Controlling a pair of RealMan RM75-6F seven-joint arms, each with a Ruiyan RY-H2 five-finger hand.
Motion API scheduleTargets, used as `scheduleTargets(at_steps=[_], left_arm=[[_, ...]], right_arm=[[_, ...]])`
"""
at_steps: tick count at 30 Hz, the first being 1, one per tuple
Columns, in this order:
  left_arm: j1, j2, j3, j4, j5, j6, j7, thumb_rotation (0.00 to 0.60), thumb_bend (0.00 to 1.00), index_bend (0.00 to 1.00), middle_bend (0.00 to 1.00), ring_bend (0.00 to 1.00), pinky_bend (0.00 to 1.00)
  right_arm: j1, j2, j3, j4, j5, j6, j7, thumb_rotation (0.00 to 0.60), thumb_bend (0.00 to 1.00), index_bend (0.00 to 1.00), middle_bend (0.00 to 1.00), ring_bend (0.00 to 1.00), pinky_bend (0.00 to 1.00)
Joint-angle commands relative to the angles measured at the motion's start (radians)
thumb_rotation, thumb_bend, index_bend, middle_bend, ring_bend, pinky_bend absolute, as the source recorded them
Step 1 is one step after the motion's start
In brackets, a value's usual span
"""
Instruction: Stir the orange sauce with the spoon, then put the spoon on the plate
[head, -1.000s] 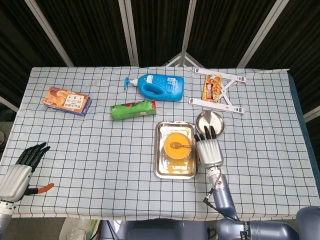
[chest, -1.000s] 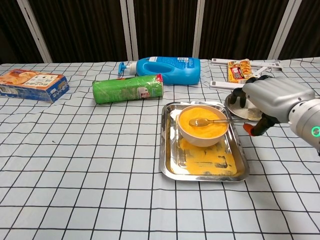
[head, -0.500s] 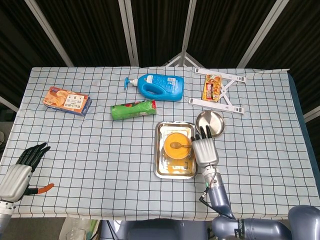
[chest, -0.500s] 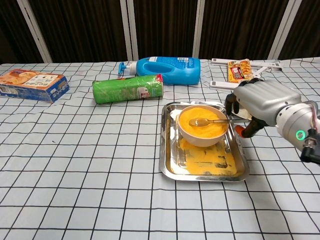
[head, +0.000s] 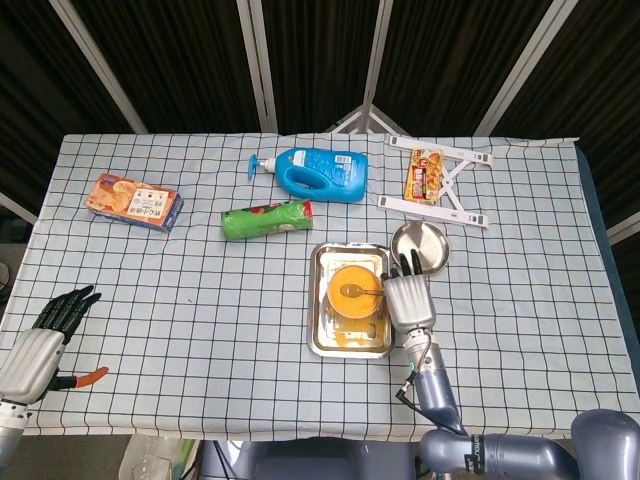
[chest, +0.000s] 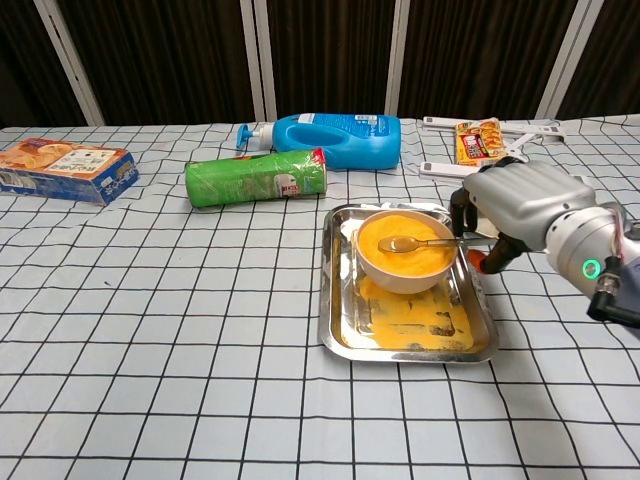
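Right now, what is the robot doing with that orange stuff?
The robot's right hand is at the end of the spoon handle, beside the bowl of orange sauce. The spoon lies with its scoop in the sauce. I cannot tell whether the fingers have hold of the handle. The bowl sits in a metal tray smeared with sauce. The round plate behind the hand has no spoon on it. The left hand is at the table's near corner with its fingers apart, holding nothing.
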Motion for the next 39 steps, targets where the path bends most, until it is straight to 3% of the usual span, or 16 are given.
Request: scheduleTargets(at_steps=[1,29,39], left_arm=[[0.0,0.0,0.0,0.0,0.0,0.0,0.001,0.6,0.0,0.0,0.0,0.0,0.0],[-0.001,0.001,0.002,0.0,0.0,-0.002,-0.001,0.6,0.0,0.0,0.0,0.0,0.0],[-0.001,0.001,0.002,0.0,0.0,-0.002,-0.001,0.6,0.0,0.0,0.0,0.0,0.0]], right_arm=[[0.001,-0.003,0.0,0.001,0.0,0.0,0.0,0.6,0.45,0.45,0.4,0.13,0.0],[0.007,-0.015,0.016,0.025,0.012,0.003,0.003,0.6,0.48,0.48,0.42,0.15,0.0],[0.009,-0.019,0.014,0.031,0.011,0.003,0.0,0.6,0.5,0.53,0.46,0.19,0.0]])
